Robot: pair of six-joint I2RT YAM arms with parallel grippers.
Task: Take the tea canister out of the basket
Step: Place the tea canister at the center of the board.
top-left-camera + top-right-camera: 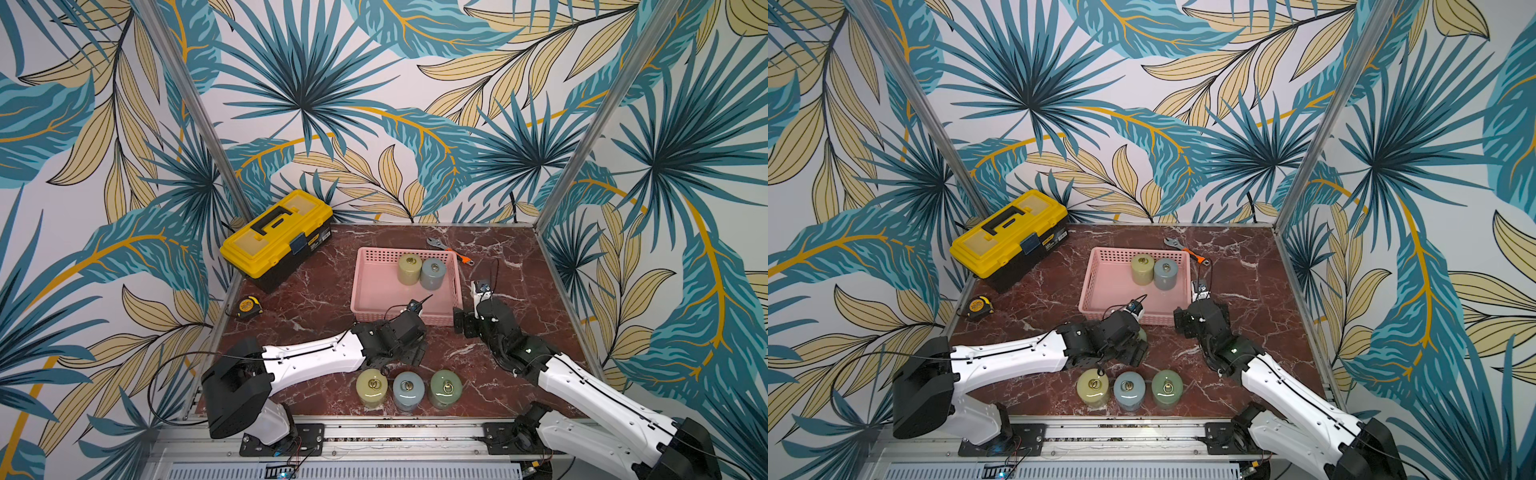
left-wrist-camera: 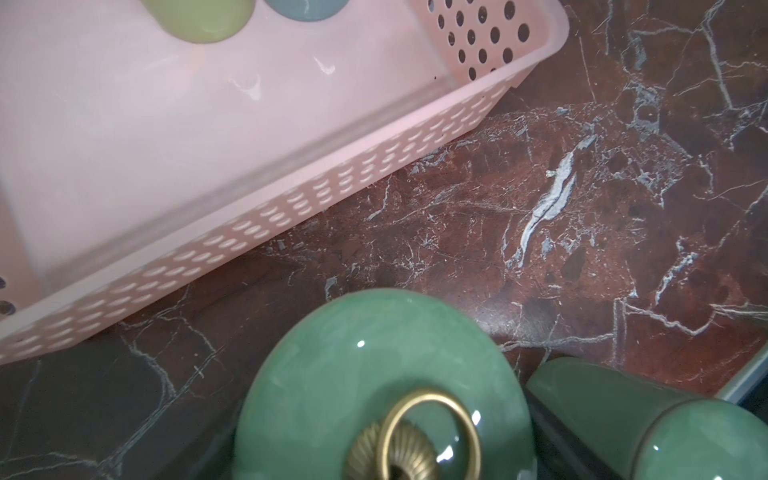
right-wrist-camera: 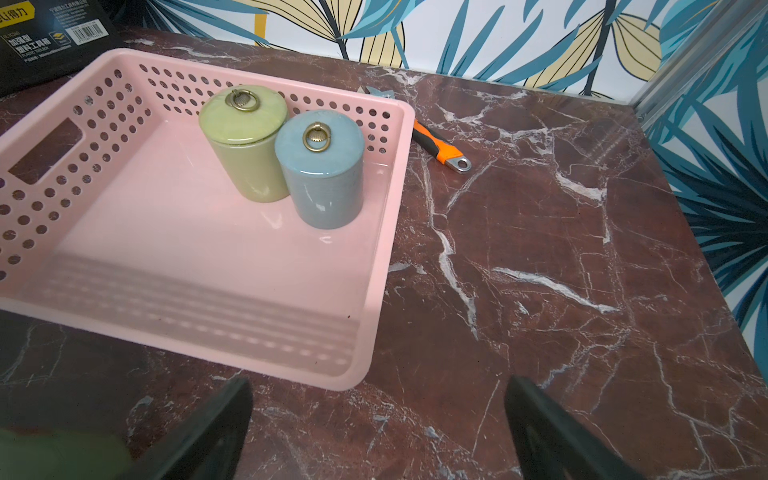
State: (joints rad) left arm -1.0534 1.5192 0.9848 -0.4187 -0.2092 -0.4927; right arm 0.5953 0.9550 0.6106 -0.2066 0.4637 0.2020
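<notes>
Left claw [image 1: 411, 351] clamps a green tea canister [image 2: 374, 374] just outside the pink basket's [image 1: 365, 286] near wall; right claw [image 3: 380, 399] hangs spread beside its near corner. Inside, far right, yellow canister [image 3: 245, 141] and blue canister [image 3: 320, 174] stand together.

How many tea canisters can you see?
6. Two in the basket: olive canister, grey-blue canister. Three in a front row: yellow canister, blue canister, green canister. One in the left gripper: second green canister, mostly hidden from above.
</notes>
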